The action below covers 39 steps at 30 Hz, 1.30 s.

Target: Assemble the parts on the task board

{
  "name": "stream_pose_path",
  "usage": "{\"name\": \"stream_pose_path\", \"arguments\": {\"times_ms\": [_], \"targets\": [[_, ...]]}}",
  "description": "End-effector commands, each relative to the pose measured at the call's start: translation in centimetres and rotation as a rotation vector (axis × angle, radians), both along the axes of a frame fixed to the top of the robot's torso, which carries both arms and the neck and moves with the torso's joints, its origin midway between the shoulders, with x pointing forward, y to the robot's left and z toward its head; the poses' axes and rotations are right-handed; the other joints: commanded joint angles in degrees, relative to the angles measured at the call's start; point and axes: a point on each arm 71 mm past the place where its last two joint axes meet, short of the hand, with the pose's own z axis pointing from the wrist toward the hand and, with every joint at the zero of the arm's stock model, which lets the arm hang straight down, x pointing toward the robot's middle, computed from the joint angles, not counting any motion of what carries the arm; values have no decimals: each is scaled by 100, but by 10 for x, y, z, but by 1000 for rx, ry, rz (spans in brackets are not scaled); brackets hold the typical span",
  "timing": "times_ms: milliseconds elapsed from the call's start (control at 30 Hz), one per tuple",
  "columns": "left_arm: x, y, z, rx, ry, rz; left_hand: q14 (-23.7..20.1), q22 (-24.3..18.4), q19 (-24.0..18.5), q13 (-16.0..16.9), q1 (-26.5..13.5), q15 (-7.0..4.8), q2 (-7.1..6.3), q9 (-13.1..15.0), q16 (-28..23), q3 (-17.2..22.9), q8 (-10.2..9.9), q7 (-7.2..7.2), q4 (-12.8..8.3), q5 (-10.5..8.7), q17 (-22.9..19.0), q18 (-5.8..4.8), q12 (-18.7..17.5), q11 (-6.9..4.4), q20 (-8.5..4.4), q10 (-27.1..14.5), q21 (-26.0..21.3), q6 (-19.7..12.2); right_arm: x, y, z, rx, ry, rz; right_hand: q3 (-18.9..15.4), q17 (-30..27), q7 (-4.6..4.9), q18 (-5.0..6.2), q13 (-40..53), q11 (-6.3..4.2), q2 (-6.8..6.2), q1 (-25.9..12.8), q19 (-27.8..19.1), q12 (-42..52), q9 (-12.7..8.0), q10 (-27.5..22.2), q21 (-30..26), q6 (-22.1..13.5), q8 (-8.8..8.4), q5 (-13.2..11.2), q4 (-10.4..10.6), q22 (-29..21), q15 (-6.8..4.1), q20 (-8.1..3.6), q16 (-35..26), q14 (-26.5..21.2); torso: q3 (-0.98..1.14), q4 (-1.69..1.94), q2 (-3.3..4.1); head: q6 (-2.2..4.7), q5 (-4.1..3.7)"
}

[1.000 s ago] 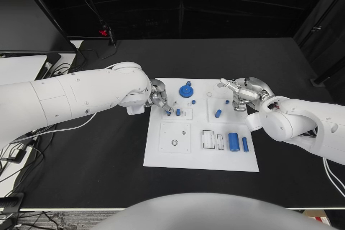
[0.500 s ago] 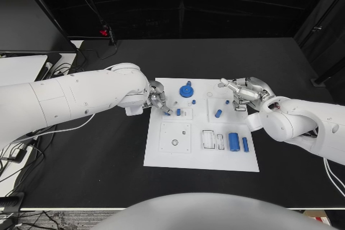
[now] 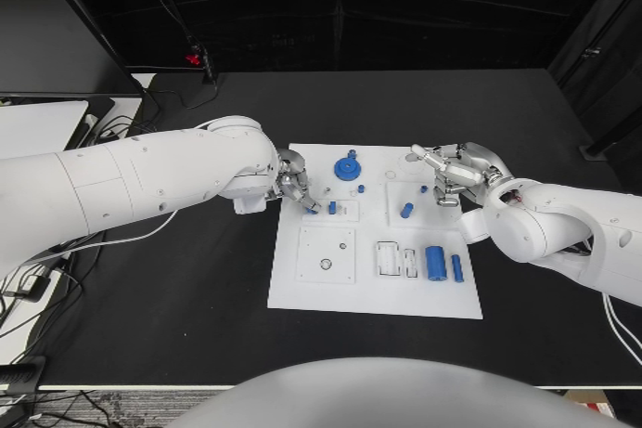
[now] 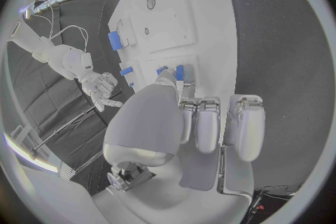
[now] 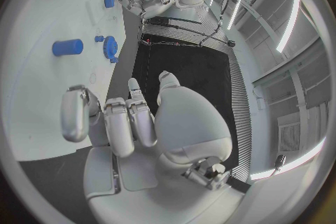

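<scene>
Two hands over task board (image 3: 294, 289): left hand (image 3: 293, 188) pinching small blue part (image 3: 314, 210), right hand (image 3: 453, 175) released, empty.

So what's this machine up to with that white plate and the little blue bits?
A two-armed robot is fitting small blue parts into the white task board on the black table. Its left hand is down at a small blue peg near the board's left edge. Its right hand hovers at the board's far right corner, holding nothing. A round blue gear and a blue cylinder sit on the board.
</scene>
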Motion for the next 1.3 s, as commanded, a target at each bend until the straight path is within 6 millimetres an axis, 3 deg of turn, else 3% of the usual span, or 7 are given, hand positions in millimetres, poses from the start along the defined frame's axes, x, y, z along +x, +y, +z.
{"name": "stream_pose_path", "arguments": {"times_ms": [33, 1100, 1300], "targets": [[0, 0, 0, 13, 3, -1, 601, 1509, 597, 1495, 499, -50, 512, 11, 5, 133, 25, -38, -91, -24, 1509, -37, -15, -65, -31, 648, 18, 58, 0, 1, 1, 5, -9, 8, -27, 1510, 109, 59, 1508, 51, 6, 37, -40, 14, 8, 597, -10, -40, 36, 18, -5, 1017, 21, -4, 14, 595, 0, 1, -2, -8, 2], [-1, -6, -4, 36, 19, -32, 601, 1509, 597, 1495, 455, -41, 519, 21, 5, 209, 19, -28, -90, -90, 1509, -37, -15, -54, -22, 648, 18, 20, 0, 2, 1, 6, -9, 11, -27, 1510, 109, 59, 1508, 51, 6, 37, -40, 14, 8, 597, -10, -40, 36, 18, -5, 1017, 21, -4, 14, 595, -6, -2, -1, -44, -5], [-1, -5, -5, 42, 25, -32, 601, 1509, 597, 1495, 427, -35, 512, 26, 5, 243, 12, -18, -89, -121, 1509, -37, -15, -46, -18, 648, 18, -11, 0, 2, 1, 6, -9, 11, -27, 1510, 109, 59, 1508, 51, 6, 37, -40, 14, 8, 597, -10, -40, 36, 18, -5, 1017, 21, -4, 14, 595, 1, 1, -2, -51, 3]]}}
